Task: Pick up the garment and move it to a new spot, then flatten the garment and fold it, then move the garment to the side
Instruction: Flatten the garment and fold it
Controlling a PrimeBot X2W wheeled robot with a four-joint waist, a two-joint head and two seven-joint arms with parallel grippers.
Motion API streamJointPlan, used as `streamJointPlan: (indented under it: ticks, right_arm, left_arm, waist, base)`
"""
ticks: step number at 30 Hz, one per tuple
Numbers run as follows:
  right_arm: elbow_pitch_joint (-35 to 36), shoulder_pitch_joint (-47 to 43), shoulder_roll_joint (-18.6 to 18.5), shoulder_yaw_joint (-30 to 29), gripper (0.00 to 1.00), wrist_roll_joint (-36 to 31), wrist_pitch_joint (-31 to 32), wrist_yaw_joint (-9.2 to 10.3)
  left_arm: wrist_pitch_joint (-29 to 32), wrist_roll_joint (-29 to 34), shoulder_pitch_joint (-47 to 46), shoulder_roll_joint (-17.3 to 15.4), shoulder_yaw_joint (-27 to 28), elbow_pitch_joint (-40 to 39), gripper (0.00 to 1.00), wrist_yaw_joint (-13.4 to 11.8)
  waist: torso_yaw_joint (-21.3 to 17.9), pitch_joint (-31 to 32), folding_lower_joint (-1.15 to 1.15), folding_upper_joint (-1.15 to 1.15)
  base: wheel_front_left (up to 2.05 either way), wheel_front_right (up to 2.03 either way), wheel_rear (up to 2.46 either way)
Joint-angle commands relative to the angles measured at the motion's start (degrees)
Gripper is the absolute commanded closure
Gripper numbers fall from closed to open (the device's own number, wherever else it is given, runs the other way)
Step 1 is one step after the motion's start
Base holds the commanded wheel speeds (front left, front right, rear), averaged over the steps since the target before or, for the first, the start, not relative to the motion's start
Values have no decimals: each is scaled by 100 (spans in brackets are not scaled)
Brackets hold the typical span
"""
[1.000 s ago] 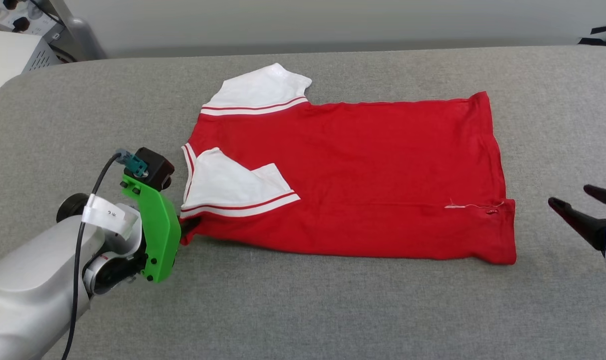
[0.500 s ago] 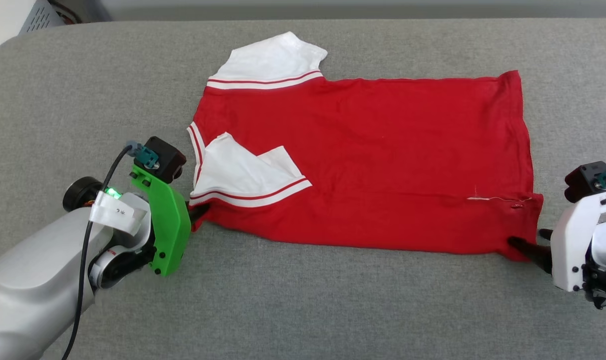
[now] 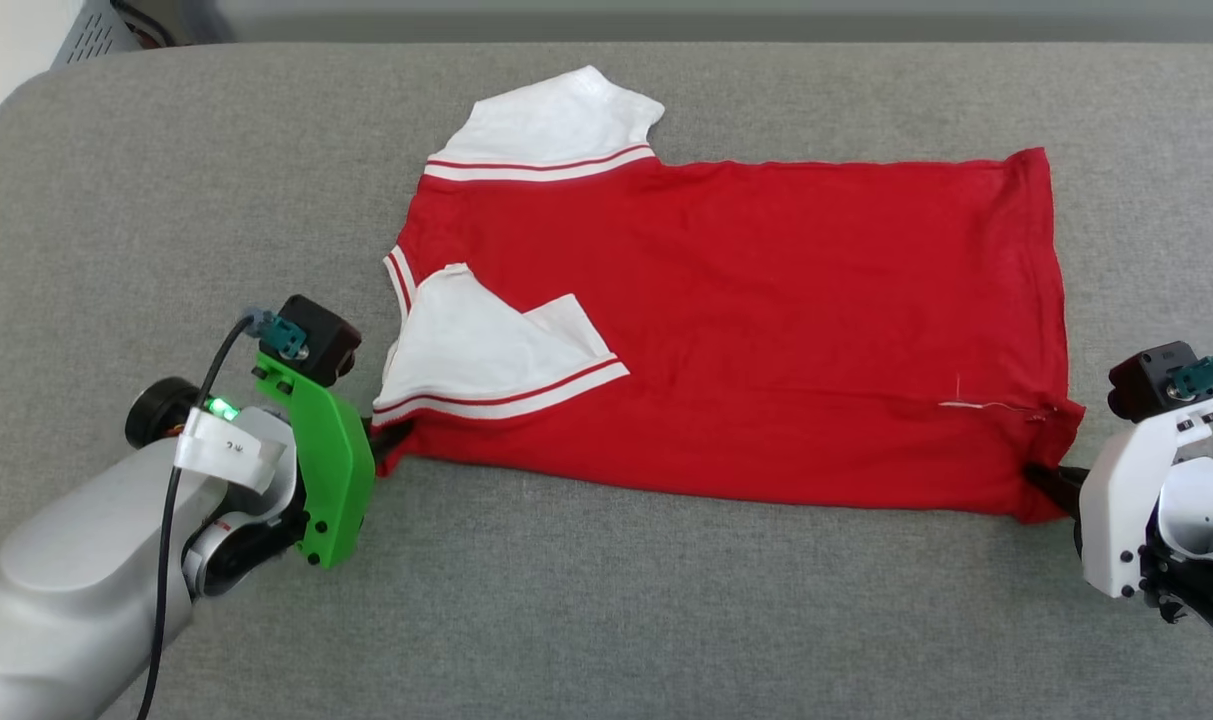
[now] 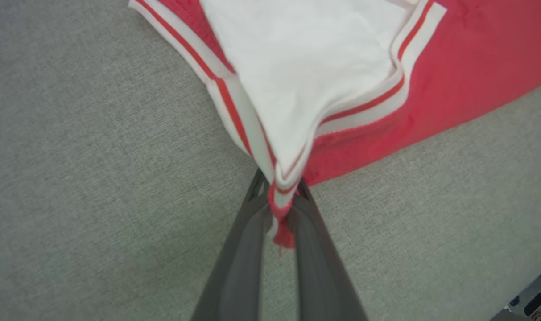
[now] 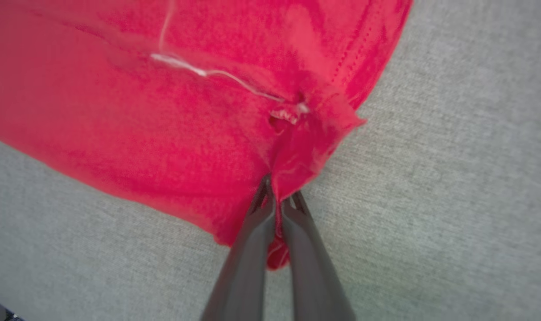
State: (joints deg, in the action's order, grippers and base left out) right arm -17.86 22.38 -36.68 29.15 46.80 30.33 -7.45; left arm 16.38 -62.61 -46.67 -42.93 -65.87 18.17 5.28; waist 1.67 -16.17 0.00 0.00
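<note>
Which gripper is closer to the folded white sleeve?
Left. The left gripper pinches the shirt just beside the sleeve; the right gripper pinches the hem corner at the shirt's other end.

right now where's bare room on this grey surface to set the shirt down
Bare grey surface runs along the near edge, below the red T-shirt, and at the far left, past its white sleeves. Crowded: the shirt's near corners, pinched by the left gripper and right gripper.
</note>
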Motion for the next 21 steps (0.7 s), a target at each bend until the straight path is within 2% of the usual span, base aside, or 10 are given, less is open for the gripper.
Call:
streamJointPlan:
  ticks: [1, 10, 11, 16, 21]
  right_arm:
    - [-49, -142, 20, 114, 100, 28, -76, -3]
    - [601, -619, -409, -208, 100, 205, -399, -3]
    - [838, -911, -505, -359, 100, 220, -381, -3]
    - [1233, -1577, -580, -783, 100, 250, -299, -3]
    - [1412, -2152, -478, -1147, 100, 204, -109, -3]
  left_arm:
    - [-68, -24, 116, 12, 2, 48, 100, 10]
    - [-287, -174, 598, -265, -24, -247, 100, -50]
    - [-304, -214, 809, -396, -71, -456, 100, -151]
    - [-345, -349, 1256, -582, -156, -864, 100, -404]
    - [-420, -438, 1624, -628, -256, -1026, 100, -555]
  waist:
    - [-58, 222, 0, 0]
    - [-85, 830, 0, 0]
    - [-71, 956, 0, 0]
    - [-34, 1125, 0, 0]
    - [-37, 1164, 0, 0]
  base:
    - [0, 0, 0]
    - [0, 0, 0]
    - [0, 0, 0]
    - [0, 0, 0]
    - [0, 0, 0]
